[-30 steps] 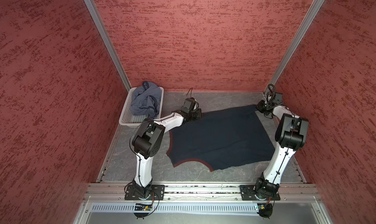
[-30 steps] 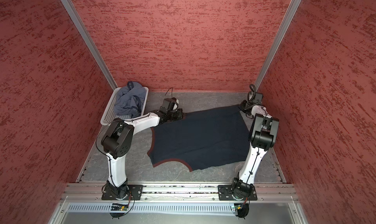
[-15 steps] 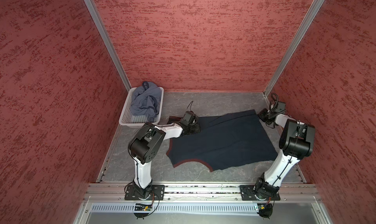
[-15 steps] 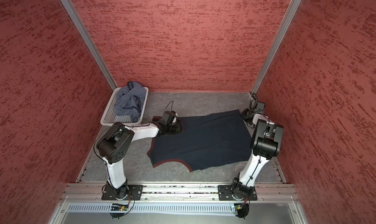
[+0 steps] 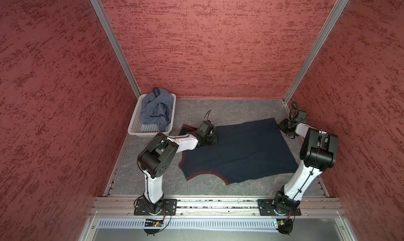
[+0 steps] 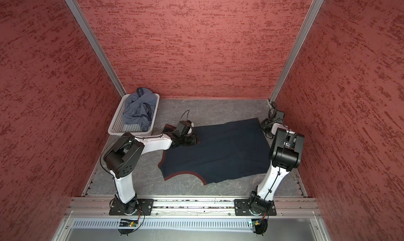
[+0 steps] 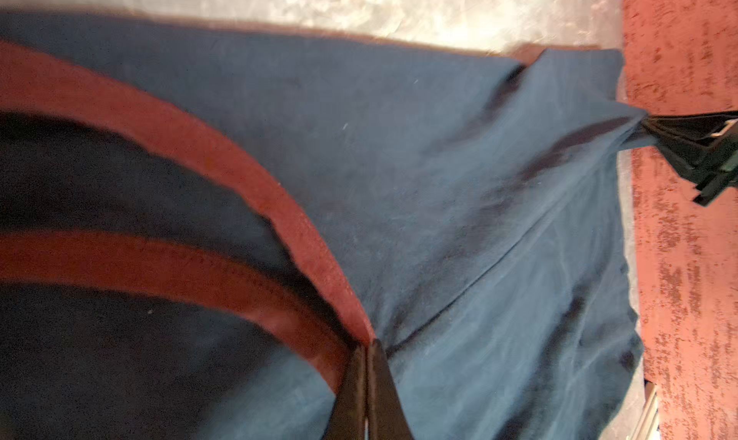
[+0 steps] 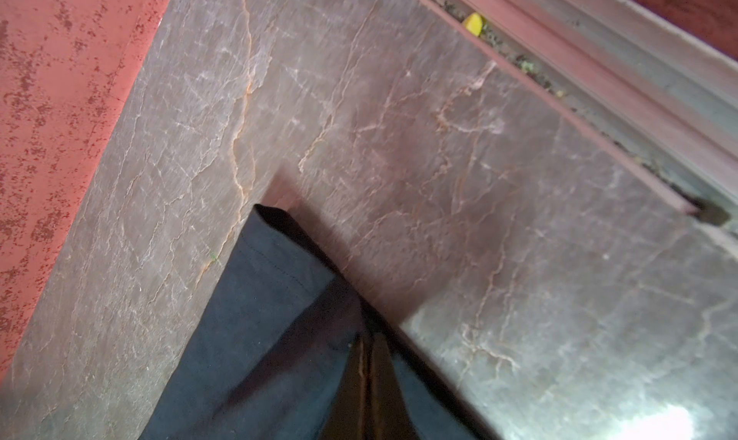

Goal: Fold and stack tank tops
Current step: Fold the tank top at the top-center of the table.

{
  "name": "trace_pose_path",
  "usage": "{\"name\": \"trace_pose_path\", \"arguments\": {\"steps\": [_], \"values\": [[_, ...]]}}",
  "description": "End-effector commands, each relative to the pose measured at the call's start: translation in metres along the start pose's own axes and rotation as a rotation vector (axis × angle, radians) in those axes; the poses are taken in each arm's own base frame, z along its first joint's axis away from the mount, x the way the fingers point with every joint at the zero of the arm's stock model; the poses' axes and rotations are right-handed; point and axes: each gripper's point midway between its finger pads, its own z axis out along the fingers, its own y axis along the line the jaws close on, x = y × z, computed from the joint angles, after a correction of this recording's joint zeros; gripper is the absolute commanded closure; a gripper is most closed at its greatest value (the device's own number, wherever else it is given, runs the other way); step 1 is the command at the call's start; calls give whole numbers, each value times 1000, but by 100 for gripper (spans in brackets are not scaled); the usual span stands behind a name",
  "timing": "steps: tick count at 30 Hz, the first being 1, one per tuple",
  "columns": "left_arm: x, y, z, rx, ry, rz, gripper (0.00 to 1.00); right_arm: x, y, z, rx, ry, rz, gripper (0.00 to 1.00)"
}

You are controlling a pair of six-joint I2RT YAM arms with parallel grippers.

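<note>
In both top views the navy tank top (image 5: 238,154) is seen spread flat across the middle of the grey marbled worktop (image 5: 229,110). Its maroon-trimmed openings are turned toward the left edge and its hem toward the right edge. Its far left part is pinched by the left gripper (image 5: 211,140). Its far right corner is pinched by the right gripper (image 5: 282,126), which is set close to the far right corner of the worktop. A bare strip is left along the far edge, and a narrower one lies between the cloth and the near rail (image 5: 218,203). The slate blue-grey tank top (image 6: 137,108) is heaped, crumpled, in the white perforated basket (image 6: 117,128) at the far left corner. The worktop is enclosed on three sides by red textured walls (image 5: 196,43).

In the left wrist view the fingers (image 7: 353,396) are shown clenched on the maroon trim (image 7: 279,206). Creases are drawn through the cloth toward the right gripper, by which the corner is grasped just in front of the wall.

In the right wrist view the jaws are pressed together on the hem. One cloth corner is left jutting past them over bare worktop, with the wall near.
</note>
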Motion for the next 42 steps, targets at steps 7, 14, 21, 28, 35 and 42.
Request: {"name": "trace_pose_path", "arguments": {"steps": [7, 14, 21, 28, 35, 42], "values": [[17, -3, -4, -15, 7, 11, 94, 7, -29, 6, 97, -6, 67, 93], [18, 6, -3, -39, 6, -11, 92, 9, -32, 6, 110, -2, 82, 67], [-1, -7, -29, -48, -57, 36, 62, -9, -22, -25, 105, -87, 68, 46], [-25, -12, -53, -113, -119, 60, 45, -19, -5, -59, 71, -161, 58, 30], [-35, -41, -21, -42, -35, 82, 44, 15, 68, -30, -129, -13, -81, 27], [-25, -31, 22, -74, 62, 56, 44, 51, 68, 7, -113, 124, -78, 26]]}}
